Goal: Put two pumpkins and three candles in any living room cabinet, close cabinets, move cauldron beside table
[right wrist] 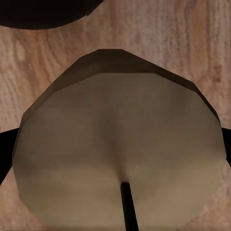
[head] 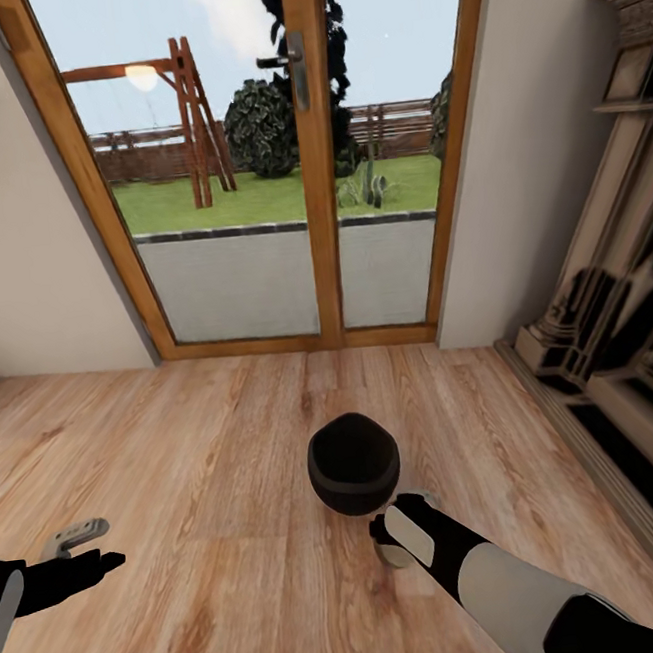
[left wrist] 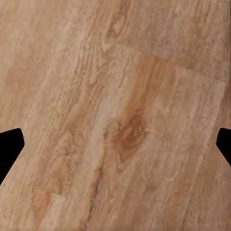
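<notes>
No readable text — none anywhere.

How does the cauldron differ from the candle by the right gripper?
The cauldron is matte black; the candle is off-white. The cauldron is a rounded pot with a wide open mouth; the candle has a closed, flat top with a thin dark wick. Both have a round outline.

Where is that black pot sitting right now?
In the head view the cauldron stands on the wooden floor, low and near the middle, in front of the glass patio doors, with the right gripper just beside it.
</notes>
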### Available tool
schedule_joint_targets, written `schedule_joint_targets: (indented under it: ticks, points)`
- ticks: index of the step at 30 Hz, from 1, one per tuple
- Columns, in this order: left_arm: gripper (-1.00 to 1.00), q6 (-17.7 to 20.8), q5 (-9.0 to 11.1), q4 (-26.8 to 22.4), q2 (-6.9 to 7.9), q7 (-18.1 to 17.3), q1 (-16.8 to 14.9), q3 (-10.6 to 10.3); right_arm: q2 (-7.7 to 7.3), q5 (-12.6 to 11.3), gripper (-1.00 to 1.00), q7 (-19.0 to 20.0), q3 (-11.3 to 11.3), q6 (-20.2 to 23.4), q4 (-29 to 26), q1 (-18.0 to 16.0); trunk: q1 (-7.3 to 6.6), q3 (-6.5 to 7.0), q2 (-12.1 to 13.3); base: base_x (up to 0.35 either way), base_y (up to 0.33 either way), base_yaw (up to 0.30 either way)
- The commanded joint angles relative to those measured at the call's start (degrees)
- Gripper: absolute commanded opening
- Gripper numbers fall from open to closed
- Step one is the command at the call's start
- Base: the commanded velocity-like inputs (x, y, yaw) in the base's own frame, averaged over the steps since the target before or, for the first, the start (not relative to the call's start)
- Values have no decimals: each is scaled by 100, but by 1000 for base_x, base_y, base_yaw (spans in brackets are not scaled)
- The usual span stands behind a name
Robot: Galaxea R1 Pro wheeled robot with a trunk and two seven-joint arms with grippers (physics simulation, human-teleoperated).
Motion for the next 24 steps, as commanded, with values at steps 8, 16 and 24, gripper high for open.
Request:
schedule_joint_targets:
  ticks: [8, 16, 24]
  points:
    - [100, 0, 9, 0, -10, 1, 0, -9, 6, -23, -100, -2, -4, -7, 1, 0, -20, 102, 11, 0, 0, 0]
    - [100, 0, 6, 0, -71, 1, 0, -17, 13, -23, -100, -2, -4, -6, 1, 0, -102, 190, 143, 0, 0, 0]
    - [100, 0, 2, 0, -89, 1, -1, -18, 13, -23, -100, 6, -4, -6, 1, 0, -277, 258, 464, 0, 0, 0]
